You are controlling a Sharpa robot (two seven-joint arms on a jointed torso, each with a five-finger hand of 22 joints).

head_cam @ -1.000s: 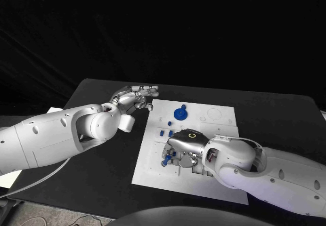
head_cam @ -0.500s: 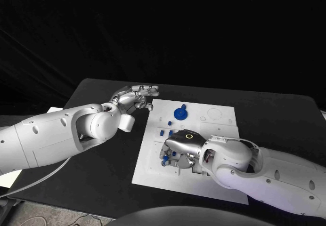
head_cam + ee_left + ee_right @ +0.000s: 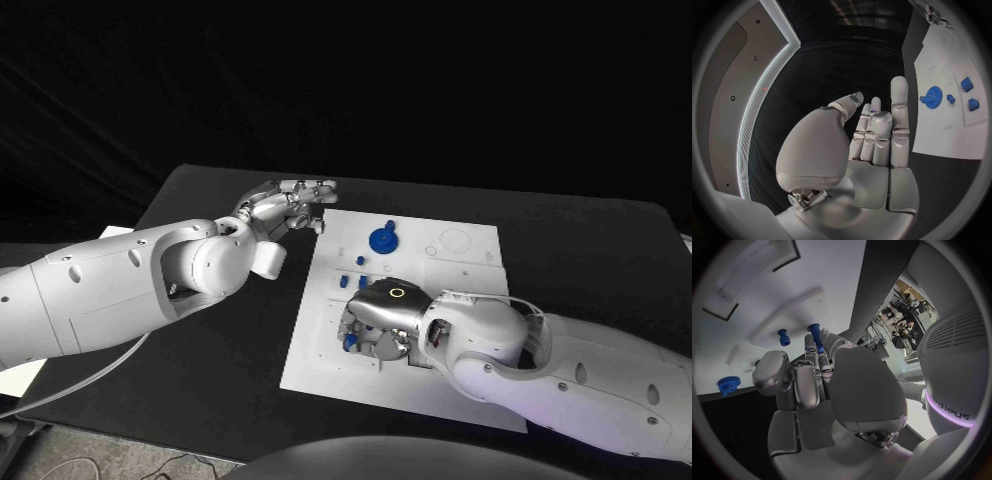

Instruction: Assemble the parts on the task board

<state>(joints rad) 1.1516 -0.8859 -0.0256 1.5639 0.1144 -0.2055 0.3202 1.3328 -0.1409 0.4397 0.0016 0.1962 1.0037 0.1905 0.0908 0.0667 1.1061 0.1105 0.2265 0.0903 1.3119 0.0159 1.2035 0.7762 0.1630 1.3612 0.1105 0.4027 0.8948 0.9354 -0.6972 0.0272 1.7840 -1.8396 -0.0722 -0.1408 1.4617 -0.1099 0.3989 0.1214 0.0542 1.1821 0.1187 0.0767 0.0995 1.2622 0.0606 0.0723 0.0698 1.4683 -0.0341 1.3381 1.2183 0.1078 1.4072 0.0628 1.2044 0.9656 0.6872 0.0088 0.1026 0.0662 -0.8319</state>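
Note:
The white task board (image 3: 433, 300) lies in the middle of the black table. My right hand (image 3: 378, 318) hovers low over its near-left part, fingers curled, and pinches a small blue peg (image 3: 351, 340) (image 3: 815, 335) at its fingertips. Another blue peg (image 3: 784, 337) stands in the board just beyond those fingers. A blue gear (image 3: 384, 241) (image 3: 932, 95) sits on the far part of the board, with small blue pieces (image 3: 359, 262) (image 3: 966, 83) close by. My left hand (image 3: 293, 205) (image 3: 873, 140) floats off the board's far-left corner, fingers straight and holding nothing.
Bare black table (image 3: 216, 330) runs along the board's left side under my left forearm. A round recess (image 3: 457, 241) marks the board's far-right part. More black table lies to the right of the board.
My right hand has slid a little to the left over the board, the blue peg staying at its fingertips. The left hand has not moved.

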